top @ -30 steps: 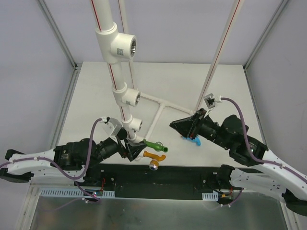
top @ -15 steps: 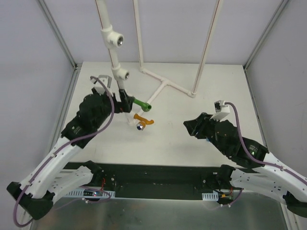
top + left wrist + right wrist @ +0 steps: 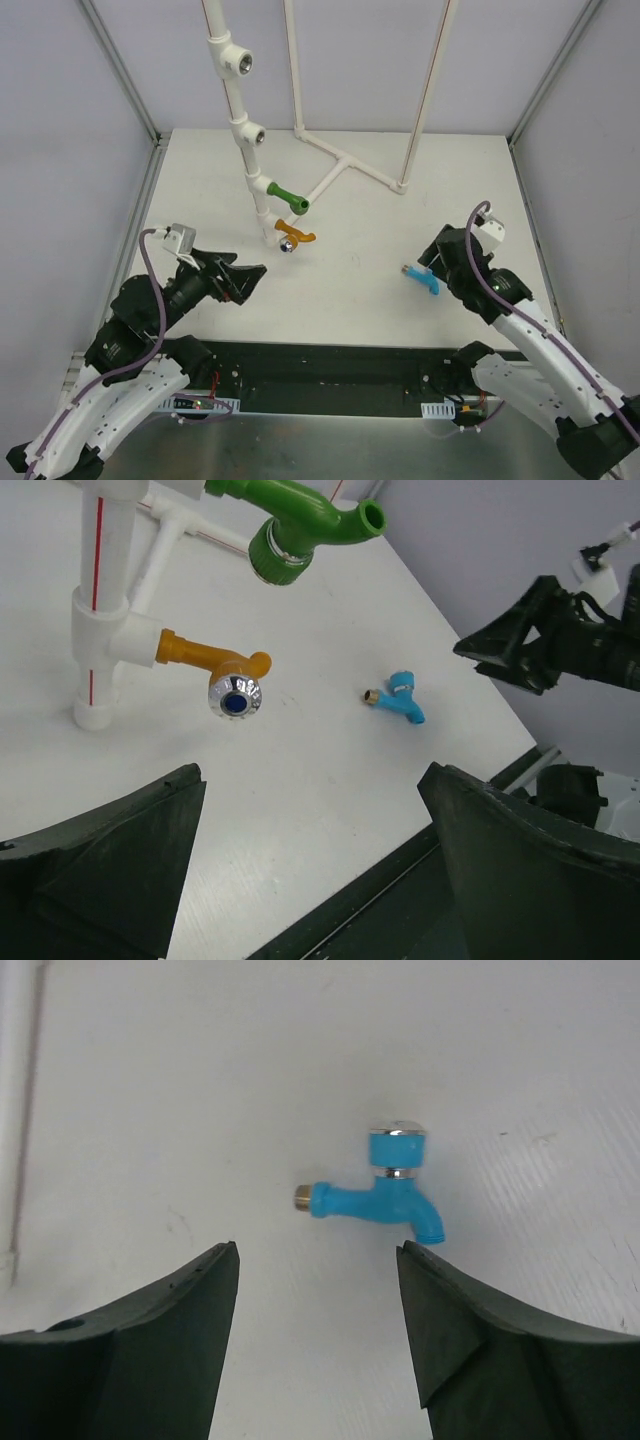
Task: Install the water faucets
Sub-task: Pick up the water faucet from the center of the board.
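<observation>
White tabletop (image 3: 360, 230): green faucet (image 3: 288, 197), orange faucet (image 3: 297, 238) seated on the pipe riser (image 3: 252, 168), blue faucet (image 3: 385, 1198) loose to its right — left gripper (image 3: 312, 772), right gripper (image 3: 315, 1248) gape empty; next, likely grasp blue.

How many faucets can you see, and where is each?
3. The green faucet and the orange faucet are mounted on the white pipe, green above orange; the light blue faucet lies loose on the table. None appears hidden.

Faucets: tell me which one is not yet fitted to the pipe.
The light blue faucet: it lies loose on the table, while the green faucet and the orange faucet are both mounted on the white pipe.
</observation>
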Controlling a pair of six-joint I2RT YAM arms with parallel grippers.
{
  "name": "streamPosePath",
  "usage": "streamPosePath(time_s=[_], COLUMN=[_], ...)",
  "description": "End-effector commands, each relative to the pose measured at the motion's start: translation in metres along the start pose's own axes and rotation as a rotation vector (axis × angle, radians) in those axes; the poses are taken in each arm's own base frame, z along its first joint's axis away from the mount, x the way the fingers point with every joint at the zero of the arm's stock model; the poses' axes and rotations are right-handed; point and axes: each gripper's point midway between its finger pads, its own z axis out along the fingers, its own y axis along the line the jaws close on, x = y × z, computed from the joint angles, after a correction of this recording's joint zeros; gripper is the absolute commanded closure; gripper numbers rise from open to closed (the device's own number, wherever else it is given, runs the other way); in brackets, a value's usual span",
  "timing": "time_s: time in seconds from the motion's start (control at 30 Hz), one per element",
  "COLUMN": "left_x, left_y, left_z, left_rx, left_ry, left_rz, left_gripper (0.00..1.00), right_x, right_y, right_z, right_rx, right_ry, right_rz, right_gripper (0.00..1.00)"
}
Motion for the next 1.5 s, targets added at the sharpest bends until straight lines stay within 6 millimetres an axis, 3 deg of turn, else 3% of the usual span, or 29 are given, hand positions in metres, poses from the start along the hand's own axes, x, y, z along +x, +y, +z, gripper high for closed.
streamPosePath(time_s=[0.0, 0.13, 0.43, 0.57, 0.6, 0.7, 0.73, 0.87, 1.0, 1.1, 1.2, 1.33, 1.47], left_x=[0.043, 0.057, 0.059, 0.062, 0.061, 0.061, 0.060, 0.053, 0.040, 0.034, 0.037, 0.040, 0.027], left_y=[0.004, 0.004, 0.004, 0.004, 0.004, 0.000, -0.001, -0.007, -0.020, -0.037, -0.055, -0.103, -0.126], left_z=[0.002, 0.006, 0.007, 0.010, 0.011, 0.015, 0.017, 0.028, 0.042, 0.055, 0.071, 0.093, 0.101], left_rx=[0.014, 0.019, 0.021, 0.015, 0.016, 0.030, 0.034, 0.034, 0.068, 0.096, 0.097, 0.187, 0.215], left_ry=[0.134, 0.191, 0.195, 0.214, 0.215, 0.218, 0.209, 0.193, 0.158, 0.142, 0.122, 0.071, -0.035], left_rz=[-0.085, -0.107, -0.106, -0.120, -0.125, -0.149, -0.160, -0.238, -0.283, -0.261, -0.204, -0.145, -0.140], left_gripper=[0.01, 0.01, 0.01, 0.01, 0.01, 0.01, 0.01, 0.01, 0.01, 0.01, 0.01, 0.01, 0.01], right_x=[0.024, 0.031, 0.051, 0.076, 0.084, 0.098, 0.097, 0.080, 0.052, 0.043, 0.039, 0.049, 0.055], right_y=[-0.018, -0.043, -0.051, -0.062, -0.065, -0.067, -0.063, -0.033, 0.027, 0.068, 0.091, 0.115, 0.124], right_z=[0.042, 0.069, 0.111, 0.129, 0.132, 0.135, 0.135, 0.109, 0.045, -0.009, -0.049, -0.076, -0.083], right_rx=[0.059, 0.153, 0.201, 0.269, 0.281, 0.272, 0.248, 0.076, -0.178, -0.354, -0.450, -0.522, -0.536], right_ry=[0.130, 0.167, 0.262, 0.348, 0.372, 0.411, 0.412, 0.322, 0.223, 0.236, 0.256, 0.318, 0.321], right_rz=[0.172, 0.212, 0.194, 0.163, 0.152, 0.140, 0.143, 0.165, 0.239, 0.312, 0.357, 0.372, 0.366], right_gripper=[0.28, 0.28, 0.30, 0.33, 0.38, 0.99, 1.00, 1.00, 1.00, 1.00, 1.00, 1.00, 1.00])
